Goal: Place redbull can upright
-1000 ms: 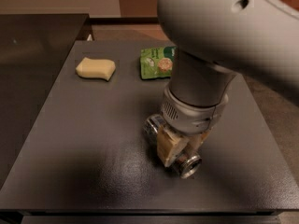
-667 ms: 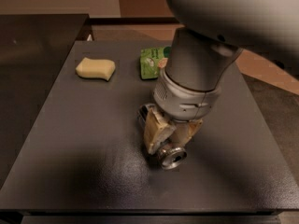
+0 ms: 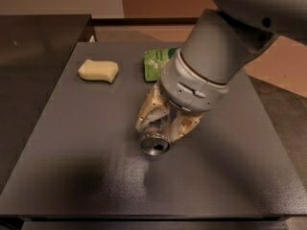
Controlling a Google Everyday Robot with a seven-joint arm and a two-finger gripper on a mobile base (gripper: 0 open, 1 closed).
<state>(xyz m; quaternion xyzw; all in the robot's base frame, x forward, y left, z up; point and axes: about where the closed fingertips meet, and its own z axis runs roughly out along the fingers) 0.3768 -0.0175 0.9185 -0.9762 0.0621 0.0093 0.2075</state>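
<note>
The redbull can (image 3: 154,143) is held between my gripper's cream fingers (image 3: 146,111) near the middle of the dark table (image 3: 72,143). Its silver end faces the camera, so it is tilted, not upright. My gripper (image 3: 163,121) is shut on the can, just above the table top. The can's body is mostly hidden by the fingers and the grey wrist.
A yellow sponge (image 3: 98,71) lies at the back left of the table. A green snack bag (image 3: 156,63) lies at the back centre, partly behind my arm. A second dark surface (image 3: 33,47) stands to the left. The floor is beyond the right edge.
My arm has swung left and lifted with the can in the gripper. The can's silver end has moved left and tipped further toward the camera.
</note>
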